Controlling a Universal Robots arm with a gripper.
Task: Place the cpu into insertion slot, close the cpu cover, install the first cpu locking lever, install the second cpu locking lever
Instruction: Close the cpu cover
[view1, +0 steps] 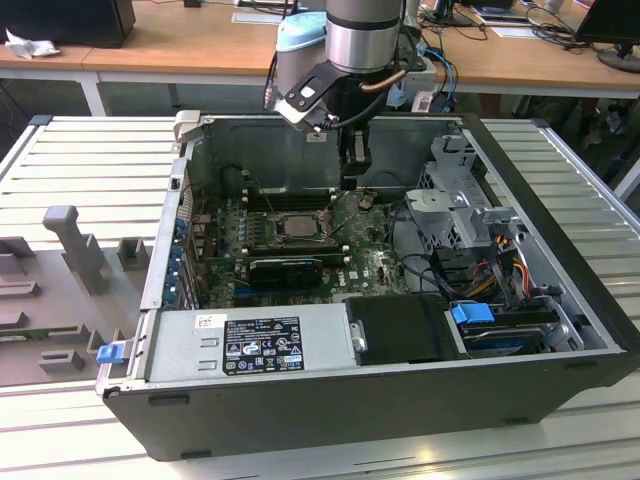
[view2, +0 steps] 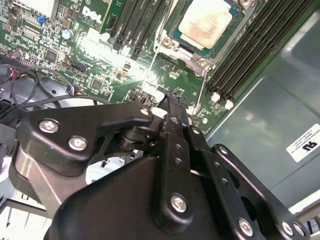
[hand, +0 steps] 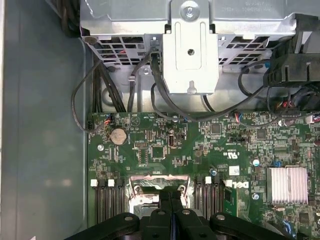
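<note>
1. A robot arm extends down into an open computer case (view1: 300, 405) that stands on a slatted grey desk (view1: 90, 160).
2. The end effector (view1: 351, 182) hangs just above the green motherboard (view1: 375, 262). In both wrist views (view2: 172, 102) (hand: 171, 197) its two black fingers are pressed together and pinch nothing.
3. The cpu (view1: 299, 225) lies flat with its pale silver top up (view2: 204, 22). It is seated inside the metal-rimmed insertion slot (view2: 169, 44).
4. In the exterior view the cpu sits to the exterior view's left of the end effector and nearer the camera, close by but apart.
5. In the second wrist view a strip of bare green board separates the fingertips (view2: 175, 107) from the nearest corner of the insertion slot.
6. In the first wrist view the closed fingers overlap the bright metal edge of the insertion slot (hand: 142, 187).
7. Long black memory slots (view2: 250, 55) flank the insertion slot on two sides.
8. A black finned card (view1: 285, 268) lies beside the slot on the side nearer the camera in the exterior view.
</note>
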